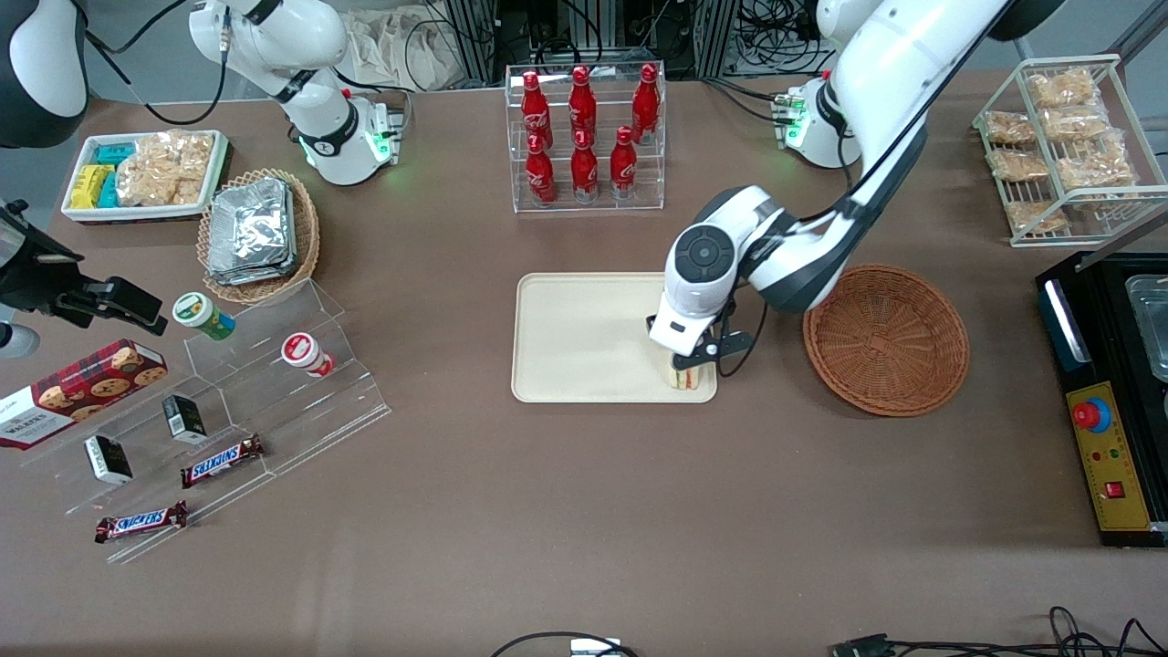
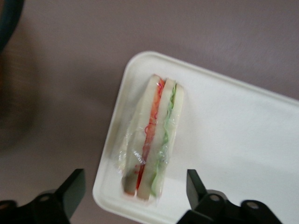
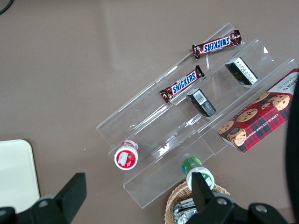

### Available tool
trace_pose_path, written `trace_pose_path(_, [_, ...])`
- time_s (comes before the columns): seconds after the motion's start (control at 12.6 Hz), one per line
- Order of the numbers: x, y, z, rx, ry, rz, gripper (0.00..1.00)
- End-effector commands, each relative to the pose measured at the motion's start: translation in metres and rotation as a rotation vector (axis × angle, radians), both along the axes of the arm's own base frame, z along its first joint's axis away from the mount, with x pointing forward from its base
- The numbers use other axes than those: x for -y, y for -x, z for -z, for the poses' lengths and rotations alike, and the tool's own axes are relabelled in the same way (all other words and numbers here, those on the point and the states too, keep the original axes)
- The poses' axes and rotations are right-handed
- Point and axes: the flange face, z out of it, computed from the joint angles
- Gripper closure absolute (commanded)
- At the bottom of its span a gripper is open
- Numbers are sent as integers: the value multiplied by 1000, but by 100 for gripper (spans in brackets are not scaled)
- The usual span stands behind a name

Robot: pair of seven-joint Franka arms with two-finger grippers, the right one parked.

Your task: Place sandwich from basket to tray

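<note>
From the front, the left arm's end effector [image 1: 686, 361] hangs low over the corner of the tray [image 1: 584, 342] that lies nearest the front camera and nearest the basket [image 1: 886, 339]. The sandwich [image 1: 691, 378] stands on that corner, right under the end effector, its coloured filling edge just showing below the wrist. The basket sits beside the tray toward the working arm's end of the tabletop [image 1: 584, 511], apart from the tray, with nothing in it. Farther from the camera than the tray stands a clear rack of red bottles [image 1: 584, 123].

In the left wrist view, the sandwich [image 2: 150, 140] lies in clear wrap on the corner of the tray [image 2: 243, 135], with red and green filling lines running along its cut edge. The two fingers [image 2: 70, 191] of the end effector [image 2: 133, 189] stand wide apart, one on each side of the sandwich and clear of it, so nothing is clamped.

In the right wrist view, a clear stepped stand [image 3: 187, 116] carries two Snickers bars [image 3: 182, 84], and a corner of the tray [image 3: 16, 172] shows.
</note>
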Motion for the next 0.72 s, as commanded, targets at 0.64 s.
trace_pose_path(0.64, [-252, -51, -292, -8, 54, 109, 0])
